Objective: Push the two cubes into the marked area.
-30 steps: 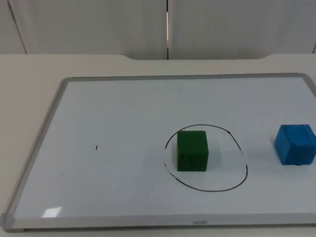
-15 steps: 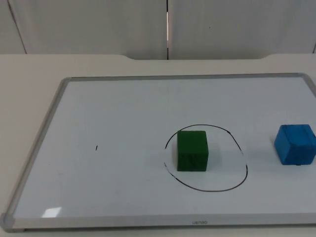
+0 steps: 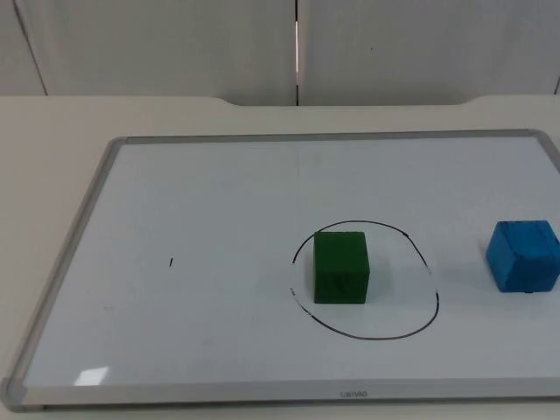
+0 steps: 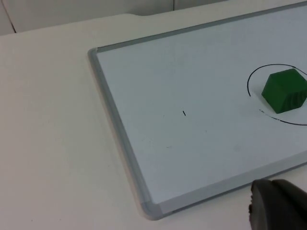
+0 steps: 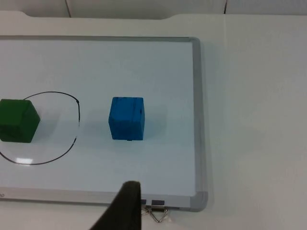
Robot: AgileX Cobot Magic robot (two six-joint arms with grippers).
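Green cube (image 3: 340, 267) sits inside black drawn circle (image 3: 365, 279) on whiteboard (image 3: 219, 201), toward circle's left side. Blue cube (image 3: 522, 255) rests on board outside circle, well to its right, near board's right edge. Left gripper (image 4: 277, 205) off board's near edge, right gripper (image 5: 125, 205) likewise; finger spread cannot be told for either.

Picture edge crops the green cube (image 4: 286, 90).
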